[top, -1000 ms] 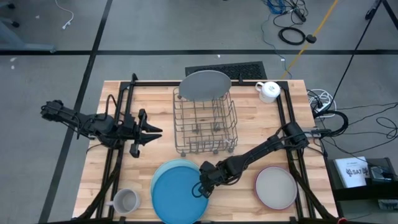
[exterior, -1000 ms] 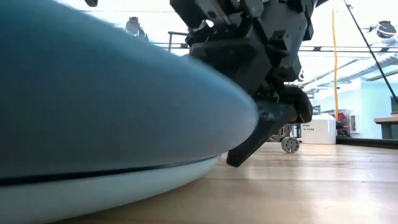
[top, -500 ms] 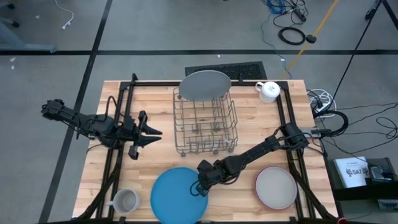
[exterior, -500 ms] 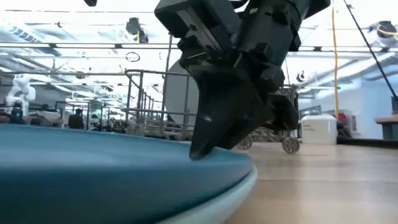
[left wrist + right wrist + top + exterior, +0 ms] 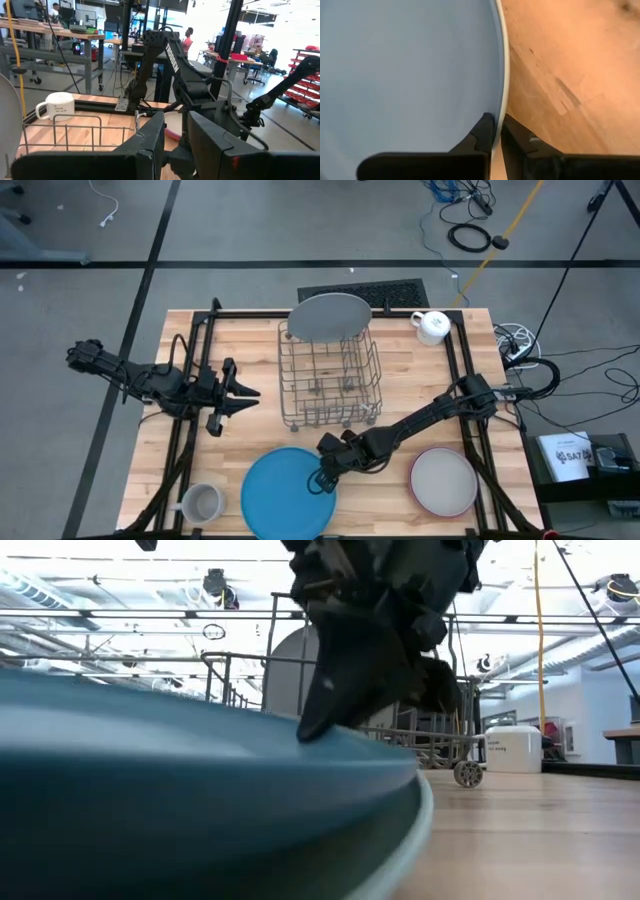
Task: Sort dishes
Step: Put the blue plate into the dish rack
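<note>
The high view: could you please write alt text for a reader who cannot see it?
The right gripper is shut on the rim of a large round blue plate at the wooden table's front edge. The left gripper waits left of a wire dish rack holding a grey plate.
</note>
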